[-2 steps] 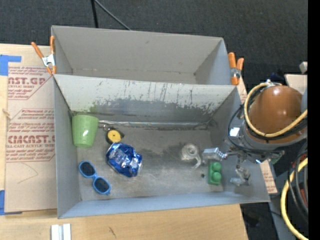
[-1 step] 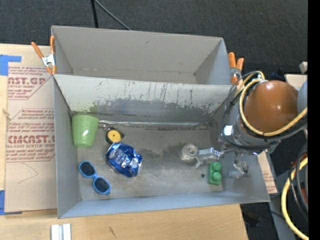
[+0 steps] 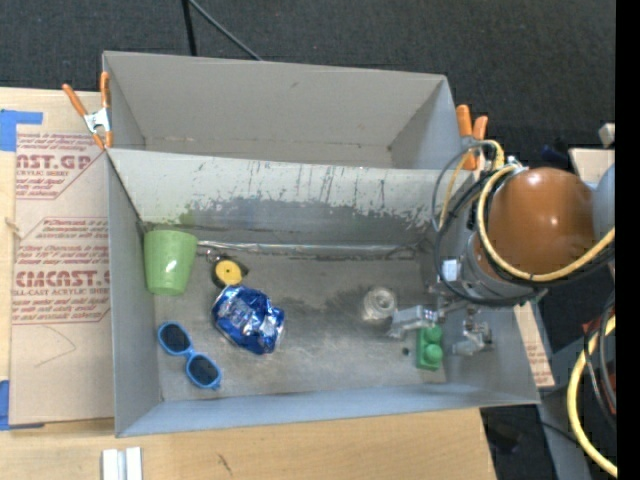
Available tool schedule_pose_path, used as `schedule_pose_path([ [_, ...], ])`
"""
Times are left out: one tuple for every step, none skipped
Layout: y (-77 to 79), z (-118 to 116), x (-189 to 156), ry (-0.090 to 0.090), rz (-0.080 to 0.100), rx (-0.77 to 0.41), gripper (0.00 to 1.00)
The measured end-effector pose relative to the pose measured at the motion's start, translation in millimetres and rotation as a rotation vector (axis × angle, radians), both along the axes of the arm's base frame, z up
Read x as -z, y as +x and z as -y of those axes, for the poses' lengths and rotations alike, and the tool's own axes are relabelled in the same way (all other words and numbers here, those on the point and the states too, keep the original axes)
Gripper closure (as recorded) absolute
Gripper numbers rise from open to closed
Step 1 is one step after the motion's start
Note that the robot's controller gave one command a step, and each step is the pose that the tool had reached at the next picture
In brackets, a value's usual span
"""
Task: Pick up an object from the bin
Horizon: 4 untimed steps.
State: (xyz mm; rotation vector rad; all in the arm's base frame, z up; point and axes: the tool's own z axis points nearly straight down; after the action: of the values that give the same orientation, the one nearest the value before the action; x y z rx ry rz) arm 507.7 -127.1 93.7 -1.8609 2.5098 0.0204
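- We look down into the grey metal bin [image 3: 280, 118]; the arm [image 3: 535, 223], with its brown-orange dome and loops of yellow cable, reaches in over the right wall.
- The jaws sit low at the right end of the bin floor, close to the front wall. From this angle we cannot tell whether they are open or closed.
- A small green block [image 3: 430, 350] stands upright right at the jaws, partly under the grey metal parts of the wrist. We cannot say whether it is gripped or merely beside them.
- Just left of the jaws lies a small pale, roundish see-through piece [image 3: 378, 305], apart from the green block.
- Towards the middle-left of the floor we see a crumpled blue foil packet [image 3: 247, 318], with a small yellow round piece [image 3: 228, 271] just above it.
- A light green cup [image 3: 168, 260] lies against the left wall, and blue sunglasses [image 3: 188, 355] rest near the front left corner, well apart from the jaws.
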Motion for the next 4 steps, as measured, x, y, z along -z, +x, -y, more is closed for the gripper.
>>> schedule_pose_path([
  [-0.7, 0.8, 0.7, -0.001, 0.001, -0.104, 0.0],
  [-1.6, 9.6, 0.5, -0.015, -0.003, -0.099, 1.0],
  [-1.1, 7.8, -16.7, -0.019, -0.004, -0.099, 1.0],
  [-0.4, 6.0, -43.7, -0.02, -0.003, -0.098, 1.0],
])
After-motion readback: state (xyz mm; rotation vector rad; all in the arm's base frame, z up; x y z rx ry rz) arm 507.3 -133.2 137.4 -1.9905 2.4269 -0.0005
